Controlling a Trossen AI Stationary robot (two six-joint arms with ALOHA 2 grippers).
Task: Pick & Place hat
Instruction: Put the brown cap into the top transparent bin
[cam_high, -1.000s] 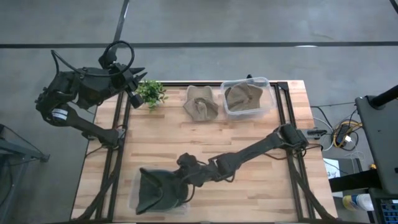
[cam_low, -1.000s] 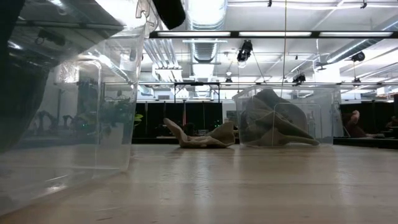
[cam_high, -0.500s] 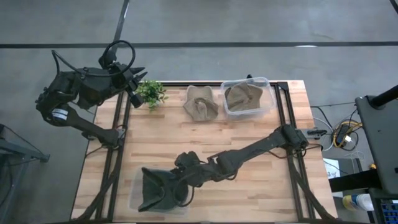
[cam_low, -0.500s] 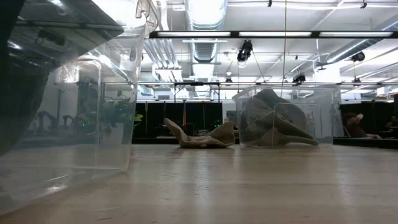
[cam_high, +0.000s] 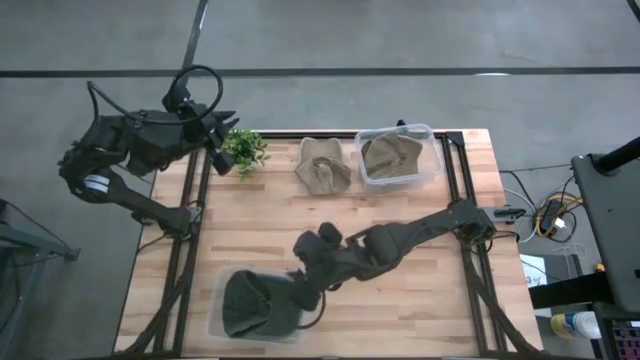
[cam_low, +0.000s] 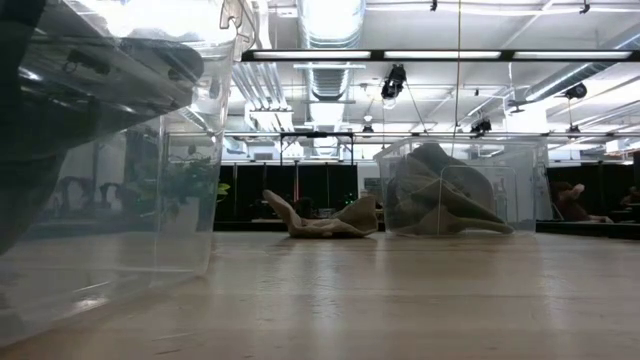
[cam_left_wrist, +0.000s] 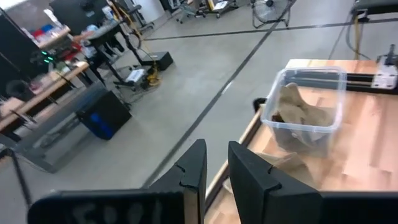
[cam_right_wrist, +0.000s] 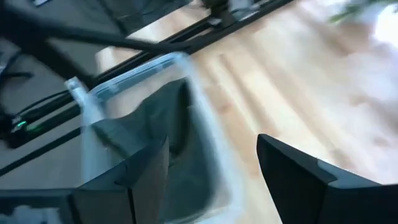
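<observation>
Dark green hat (cam_high: 255, 303): crumpled inside a clear plastic bin (cam_high: 215, 318) at the near-left corner of the wooden table (cam_high: 400, 300); the low view shows the bin's wall (cam_low: 150, 200) close up with the dark fabric behind it.

Right gripper (cam_high: 305, 290): just beside the bin's right edge, at the end of the right arm reaching diagonally across the table; fingers (cam_right_wrist: 298, 180) spread apart with nothing between them, the hat lying free in the bin beyond.

Tan hat (cam_high: 322, 166): loose on the table at the far side from the bin, near the middle of the back edge; seen in the low view as a low folded heap (cam_low: 320, 222).

Second clear bin (cam_high: 430, 160): just to the right of the loose tan hat, holding another tan hat (cam_high: 390, 155); also seen from the left wrist view (cam_left_wrist: 305, 106).

Small green plant (cam_high: 242, 148): at the far-left corner of the table, left of the loose tan hat.

Left gripper (cam_high: 218, 135): off the table's far-left corner, close to the plant; fingers (cam_left_wrist: 249, 180) nearly together with only a narrow gap, gripping nothing.
</observation>
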